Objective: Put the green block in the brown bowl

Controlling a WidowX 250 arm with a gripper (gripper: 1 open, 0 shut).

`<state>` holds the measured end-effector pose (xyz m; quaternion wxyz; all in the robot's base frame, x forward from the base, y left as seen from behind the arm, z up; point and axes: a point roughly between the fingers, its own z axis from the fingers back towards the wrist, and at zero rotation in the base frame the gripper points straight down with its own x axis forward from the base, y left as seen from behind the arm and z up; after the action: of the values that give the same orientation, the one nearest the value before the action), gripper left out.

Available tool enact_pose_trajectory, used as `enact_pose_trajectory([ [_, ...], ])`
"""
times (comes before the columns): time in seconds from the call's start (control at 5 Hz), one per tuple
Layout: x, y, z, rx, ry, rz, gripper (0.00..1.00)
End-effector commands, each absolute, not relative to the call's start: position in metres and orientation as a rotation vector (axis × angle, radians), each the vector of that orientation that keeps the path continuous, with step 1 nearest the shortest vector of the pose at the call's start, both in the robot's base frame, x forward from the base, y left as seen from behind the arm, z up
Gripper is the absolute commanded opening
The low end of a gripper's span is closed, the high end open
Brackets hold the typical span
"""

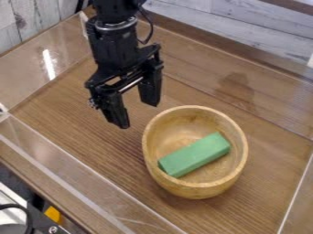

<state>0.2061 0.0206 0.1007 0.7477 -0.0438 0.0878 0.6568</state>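
Fingers (119, 110) of the black gripper (134, 102) stand spread wide apart, pointing steeply down at the table, and nothing sits between them. The two dark fingers hang just above the wooden tabletop (73, 137), one to the near left and one to the right, the right one close to the far-left rim of the brown bowl (196, 152) without touching it. Above them the gripper's black body rises into the arm (113, 27), which runs up out of the top of the view.

To the near right of the gripper, the brown bowl rests upright on the table, round, light wood with a thick rim. The green block (195, 155) lies inside it on the bowl's floor, set on a slant, one end toward the near left and the other toward the far right. Clear low walls (49, 55) edge the table on the left and near sides.
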Motion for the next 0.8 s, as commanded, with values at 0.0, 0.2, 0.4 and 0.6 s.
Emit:
enact_pose_trajectory([
  [0.0,0.214,0.029,0.12,-0.12,0.133,1.427,1.0],
  [0.2,0.212,0.028,0.113,-0.112,0.139,1.418,1.0],
  [0.4,0.21,0.029,0.105,-0.101,0.145,1.409,1.0],
  [0.6,0.21,0.019,0.101,-0.096,0.151,1.408,1.0],
])
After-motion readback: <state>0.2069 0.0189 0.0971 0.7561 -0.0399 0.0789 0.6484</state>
